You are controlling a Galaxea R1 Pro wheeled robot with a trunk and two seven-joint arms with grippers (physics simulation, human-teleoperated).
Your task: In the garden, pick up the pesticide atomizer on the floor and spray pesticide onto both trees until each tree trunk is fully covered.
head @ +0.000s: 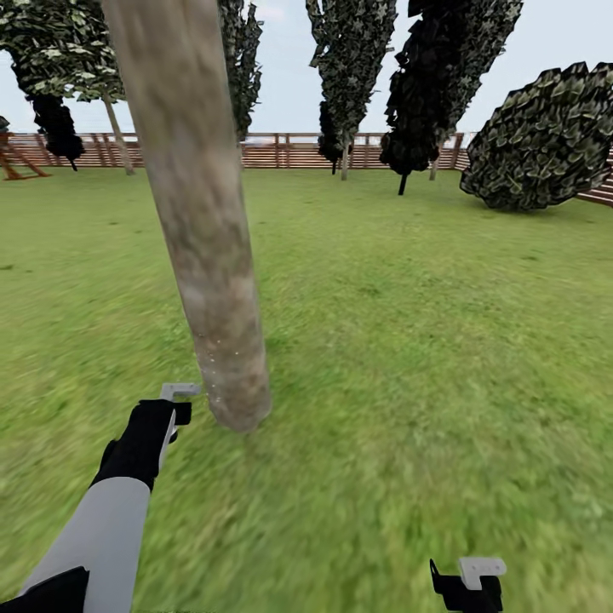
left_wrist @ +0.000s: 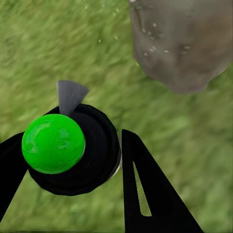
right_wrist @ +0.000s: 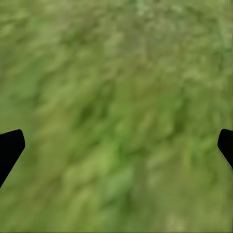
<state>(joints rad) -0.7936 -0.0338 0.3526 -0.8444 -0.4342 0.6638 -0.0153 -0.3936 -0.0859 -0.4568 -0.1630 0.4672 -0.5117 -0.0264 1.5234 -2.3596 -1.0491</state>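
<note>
Beside trunk point(head: 204, 255): our left gripper point(left_wrist: 73, 160) jaws clamp atomizer point(left_wrist: 68, 148); right gripper point(right_wrist: 116, 145) jaws spread, empty. Risk: nozzle aimed low, upper trunk left uncovered.

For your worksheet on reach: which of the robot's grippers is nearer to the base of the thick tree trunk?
Left. The left gripper, shut on the atomizer, sits just beside the tree trunk base. The right gripper hangs open over the grass, well off.

tree trunk point(head: 196, 221): top cut off by the head view's upper edge
right pincer point(head: 468, 583): partly cut by the lower edge there
atomizer point(left_wrist: 73, 148): body partly hidden under its green cap
lawn point(right_wrist: 116, 97): blurred
</note>
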